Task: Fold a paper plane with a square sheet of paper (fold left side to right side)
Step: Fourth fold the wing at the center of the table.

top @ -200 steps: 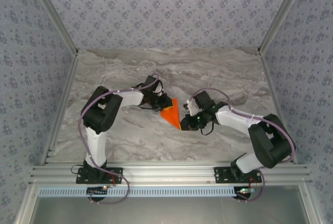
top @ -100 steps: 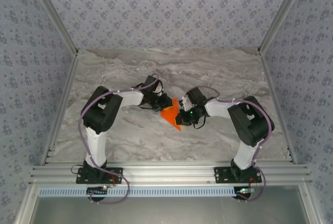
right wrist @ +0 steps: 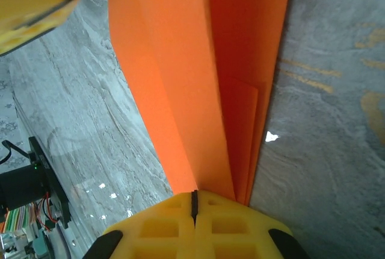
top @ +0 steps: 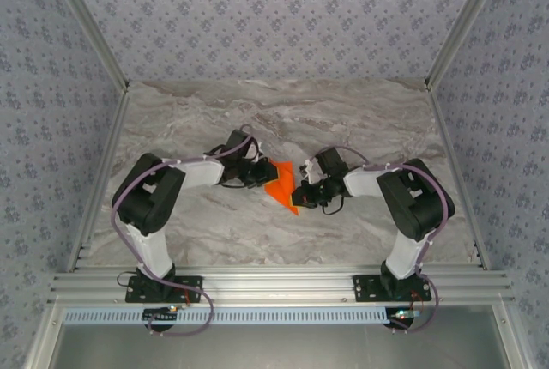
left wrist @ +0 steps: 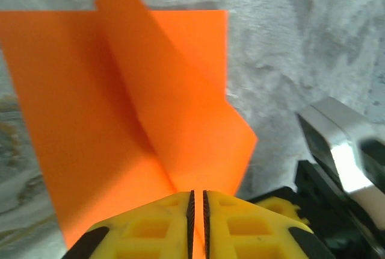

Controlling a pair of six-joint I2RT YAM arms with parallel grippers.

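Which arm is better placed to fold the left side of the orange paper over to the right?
Probably left: the left pincer is closing on the orange paper at its left edge; the right pincer grips its right side.

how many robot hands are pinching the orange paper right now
1. The left hand is still closing on the orange paper from its left side. The right hand is shut on it from the right side, near the middle of the table.

left arm (top: 147, 247) and right arm (top: 403, 253): white links, black joint housings, black base plates. lilac cable (top: 123, 184) routed externally. yellow fingers (left wrist: 150, 229), rectangular pockets moulded just behind the jaw faces.
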